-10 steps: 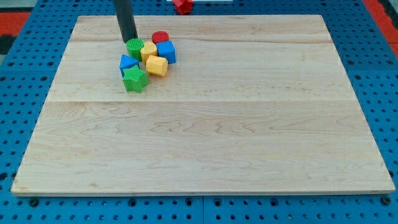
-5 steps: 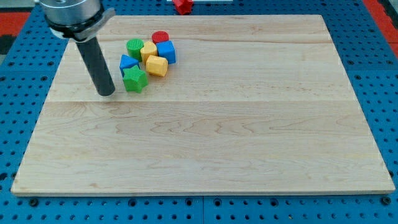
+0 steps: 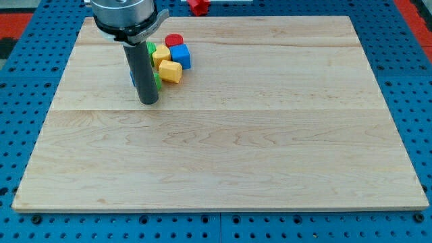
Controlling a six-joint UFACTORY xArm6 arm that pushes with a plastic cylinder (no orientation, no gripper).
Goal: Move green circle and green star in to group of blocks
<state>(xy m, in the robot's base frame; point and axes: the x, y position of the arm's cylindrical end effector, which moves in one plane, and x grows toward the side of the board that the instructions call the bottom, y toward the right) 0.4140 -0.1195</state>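
Observation:
My tip rests on the wooden board just below the group of blocks at the view's upper left. The rod covers most of the green star and the green circle; only slivers of green show beside it. A thin edge of a blue block shows at the rod's left. To the right of the rod sit a yellow block, a second yellow block, a blue cube and a red cylinder, packed close together.
A red block lies off the board at the view's top, on the blue perforated table. The board's top edge runs just above the cluster.
My tip was at the green circle's top left, swung down to the left of the green star, and now stands right at the star's lower edge, with the rod hiding both green blocks.

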